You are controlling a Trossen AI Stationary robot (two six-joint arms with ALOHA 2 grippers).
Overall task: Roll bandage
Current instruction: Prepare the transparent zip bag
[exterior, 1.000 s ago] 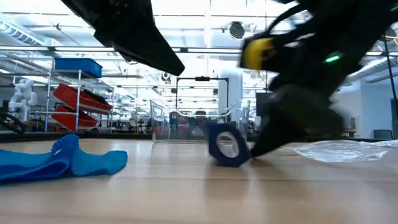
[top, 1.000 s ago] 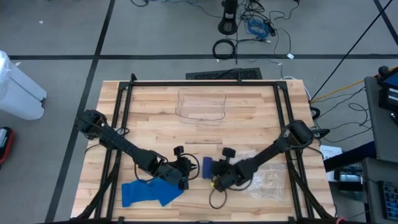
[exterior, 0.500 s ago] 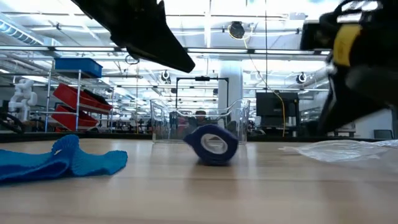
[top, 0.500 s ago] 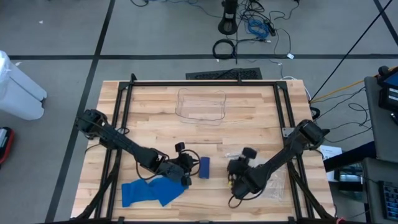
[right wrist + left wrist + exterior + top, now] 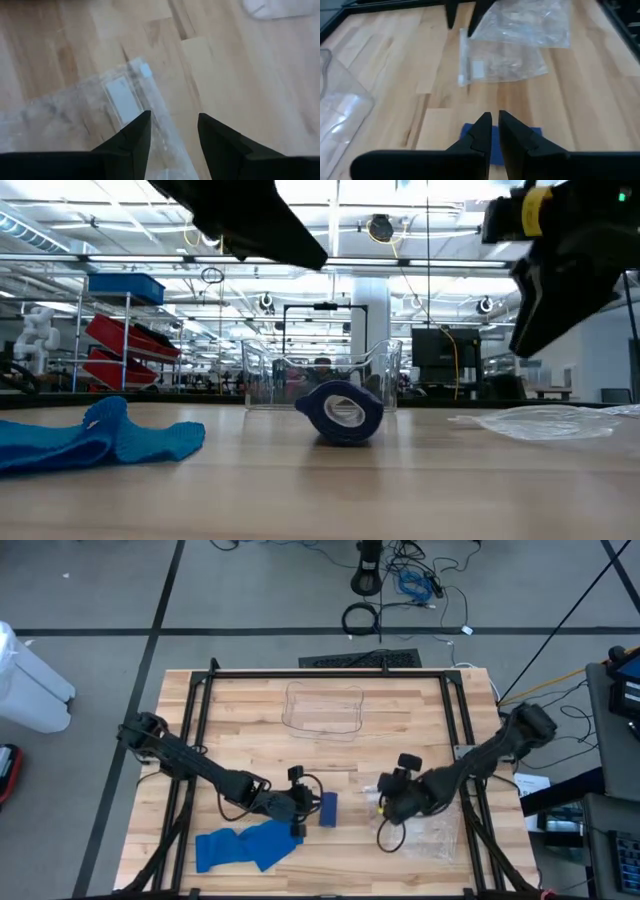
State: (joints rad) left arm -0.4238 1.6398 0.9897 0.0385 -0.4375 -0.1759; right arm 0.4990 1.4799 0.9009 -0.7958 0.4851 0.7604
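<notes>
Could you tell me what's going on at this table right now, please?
The two arms are working on a blue bandage roll, which lies free on the wooden table. The left gripper sits right beside it with fingers nearly together, holding nothing visible. The right gripper is open, off to the roll's other side above a clear plastic bag. A loose blue bandage strip lies near the front edge, and a clear container sits farther back.

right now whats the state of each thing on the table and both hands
bandage roll: wound up, lying loose on the table, not held
blue cloth: crumpled, flat on the table
clear plastic bag: crinkled, lying flat
clear container: upright, looks empty
left hand: fingers almost together, holding nothing, just beside the roll
right hand: open, holding nothing, over the bag
</notes>
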